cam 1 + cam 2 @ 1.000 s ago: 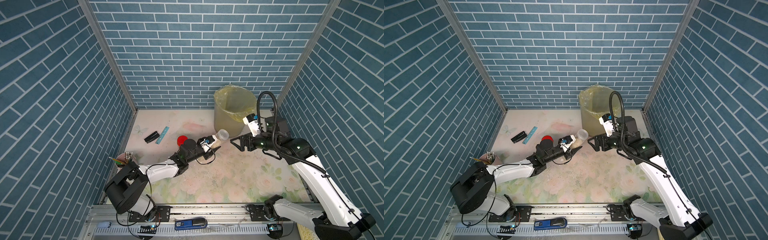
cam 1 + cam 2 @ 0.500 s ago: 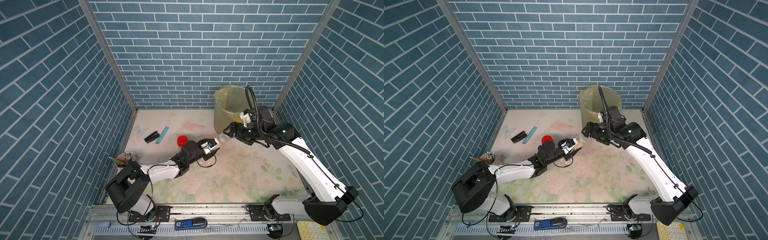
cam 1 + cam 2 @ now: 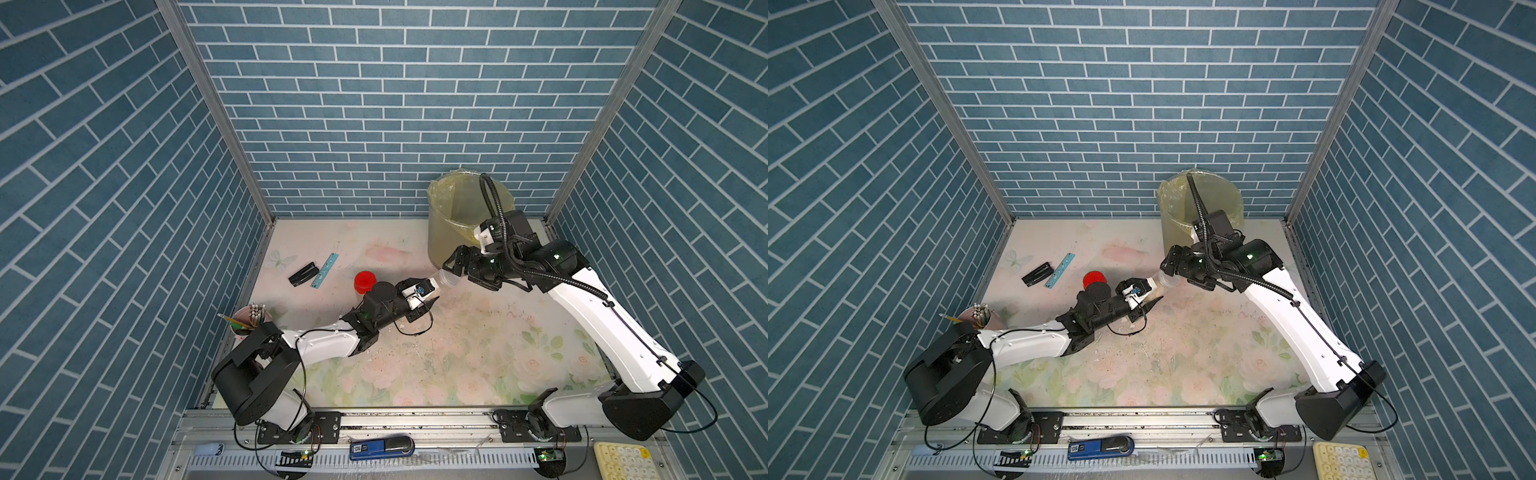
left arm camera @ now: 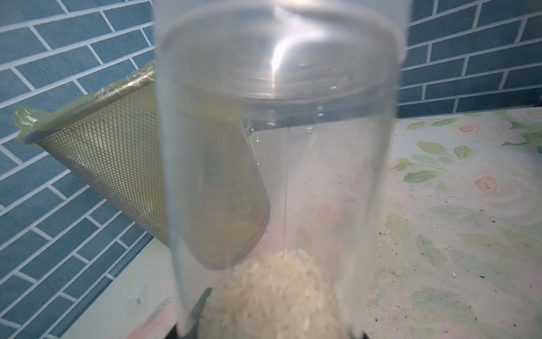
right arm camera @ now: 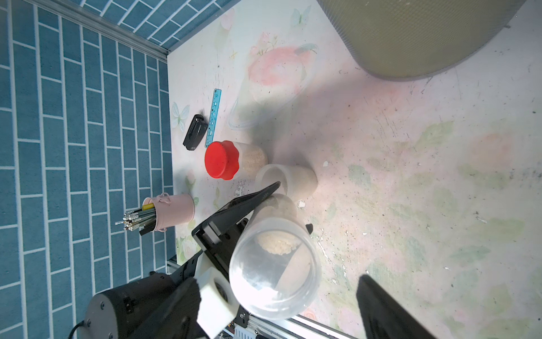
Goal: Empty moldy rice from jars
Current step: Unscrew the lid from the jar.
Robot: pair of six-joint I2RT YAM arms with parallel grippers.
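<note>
My left gripper (image 3: pixel 428 291) is shut on a clear jar (image 3: pixel 442 282) well above the table, tilted with its whitish lid end toward the right arm. Moldy rice (image 4: pixel 272 293) lies clumped in the jar's bottom end, also seen through the lid as rice (image 5: pixel 278 243). My right gripper (image 5: pixel 275 308) stands open around the lid end of the jar (image 5: pixel 274 264), with a clear gap on one side. The red-capped jar (image 5: pixel 223 160) and another clear jar (image 5: pixel 289 179), both holding rice, stand upright on the table just behind the left gripper.
A tall mesh bin (image 3: pixel 457 216) lined with a yellow bag stands at the back right, close behind the right wrist. A pink pencil cup (image 3: pixel 249 318) sits by the left wall. A black stapler (image 3: pixel 303 274) and a blue ruler (image 3: pixel 324 270) lie at the back left. Crumbs dot the floral mat.
The right arm has swung in from the right and brought its jaws around the held jar's lid end, and they have narrowed. The left gripper has kept hold of the jar.
</note>
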